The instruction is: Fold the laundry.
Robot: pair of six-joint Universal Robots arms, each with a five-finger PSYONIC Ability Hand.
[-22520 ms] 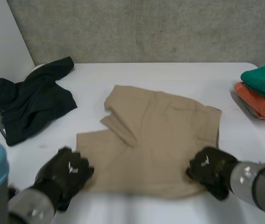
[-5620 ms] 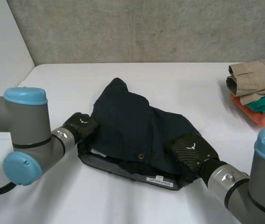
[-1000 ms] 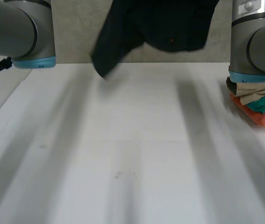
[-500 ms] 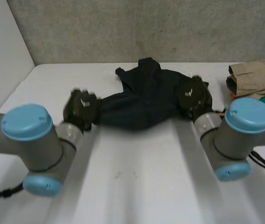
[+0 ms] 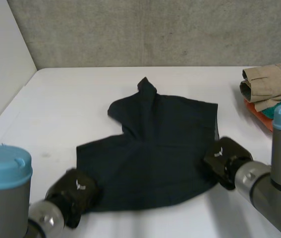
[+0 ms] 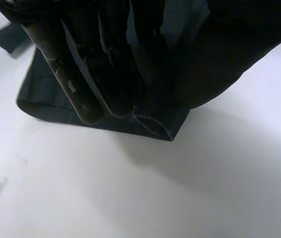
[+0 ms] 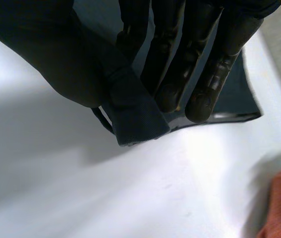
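Observation:
A dark navy garment (image 5: 150, 153) lies spread on the white table (image 5: 71, 99), one narrow part bunched toward the far side. My left hand (image 5: 76, 191) is at its near left corner and my right hand (image 5: 224, 156) at its near right corner. In the left wrist view, straight fingers (image 6: 95, 64) pinch the hemmed corner (image 6: 152, 121) against the thumb. In the right wrist view, the fingers (image 7: 180, 59) and thumb likewise pinch a folded corner (image 7: 135, 121). Both hands are shut on the cloth, low at the table.
A stack of folded clothes (image 5: 271, 82) stands at the table's right edge: tan on top, teal and orange below. An orange piece (image 7: 279, 208) lies beyond my right hand's fingertips. A pale wall borders the table's left side.
A second ago the garment hung high between both raised arms. It was swung down over the far side, then drawn toward the near edge and now lies spread out.

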